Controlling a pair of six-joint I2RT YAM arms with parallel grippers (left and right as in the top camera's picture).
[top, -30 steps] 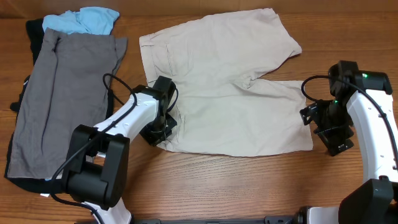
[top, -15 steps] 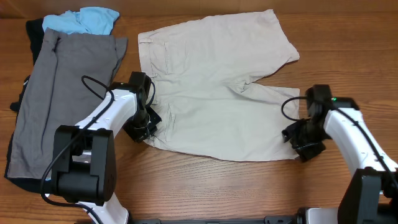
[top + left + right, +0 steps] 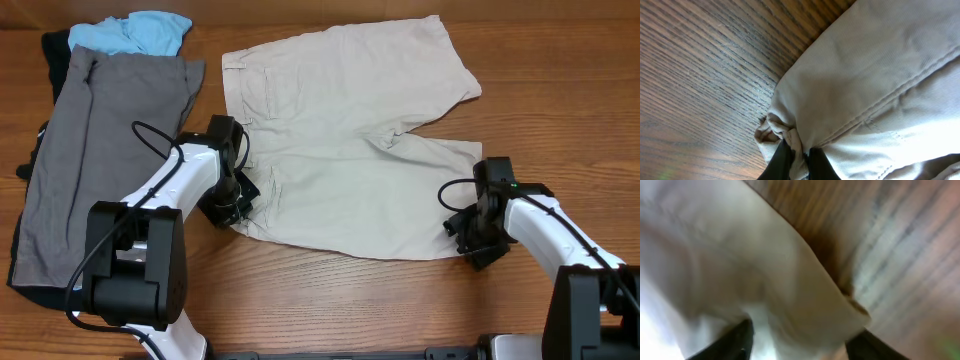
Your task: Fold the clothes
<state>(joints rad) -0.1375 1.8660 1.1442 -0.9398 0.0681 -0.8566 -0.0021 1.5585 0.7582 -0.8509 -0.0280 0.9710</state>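
The beige shorts (image 3: 350, 150) lie flat on the wooden table, waistband to the left and both legs pointing right. My left gripper (image 3: 232, 208) is shut on the near waistband corner. In the left wrist view the cloth (image 3: 875, 75) is bunched and pinched between the black fingers of that gripper (image 3: 799, 162). My right gripper (image 3: 472, 240) is at the near leg's hem corner. In the blurred right wrist view its fingers (image 3: 735, 342) stand well apart, open, with the hem corner (image 3: 830, 300) lying between them.
Grey shorts (image 3: 105, 150) lie spread at the left, over a dark garment (image 3: 55, 55). A light-blue garment (image 3: 135, 32) is crumpled at the far left corner. Bare wood (image 3: 560, 60) shows to the right of the beige shorts and along the near edge.
My left gripper pulled the waistband corner leftwards, shifting the shorts. The right gripper travelled left from beside the shorts onto the near leg's hem corner, and its fingers narrowed.
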